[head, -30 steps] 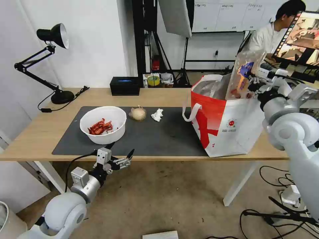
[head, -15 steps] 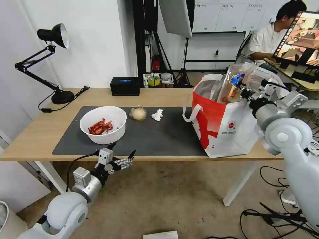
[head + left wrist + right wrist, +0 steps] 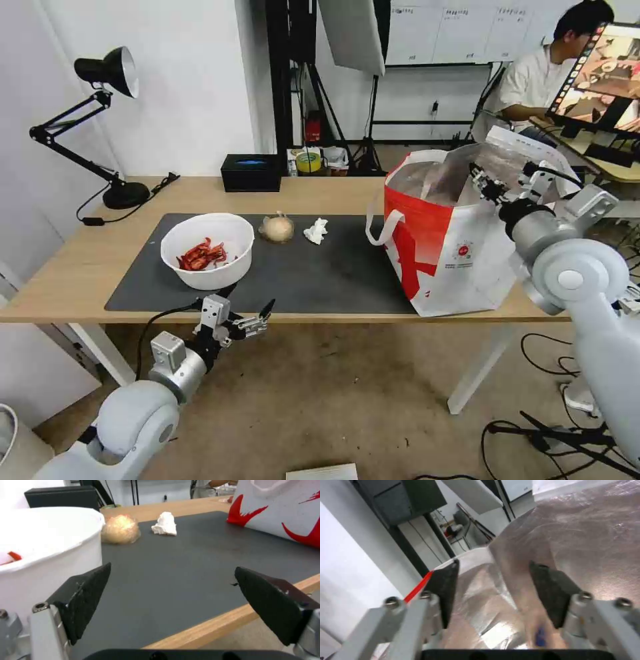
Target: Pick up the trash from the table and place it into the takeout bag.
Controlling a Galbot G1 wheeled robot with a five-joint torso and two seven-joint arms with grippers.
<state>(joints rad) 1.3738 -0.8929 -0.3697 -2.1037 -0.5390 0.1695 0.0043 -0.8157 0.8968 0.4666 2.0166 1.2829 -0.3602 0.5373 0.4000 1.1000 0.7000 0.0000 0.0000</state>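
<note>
Light-wood table [image 3: 80,267] holds the bowl [image 3: 207,250], beige lump [image 3: 276,228] and tissue [image 3: 316,231] on its mat. My right gripper [image 3: 485,185] sits at the takeout bag [image 3: 453,257] mouth, jaws apart and empty; I'd lift clear without snagging foil. Its wrist view shows a blurred blue piece inside. My left gripper [image 3: 247,319] waits wide open.

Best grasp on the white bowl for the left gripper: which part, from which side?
Pinch the bowl's near rim wall, one finger inside and one outside, coming from the table's front edge. It sits upright and looks too wide to span; shell scraps lie low, leaving the rim free. The open left gripper waits just in front.
</note>
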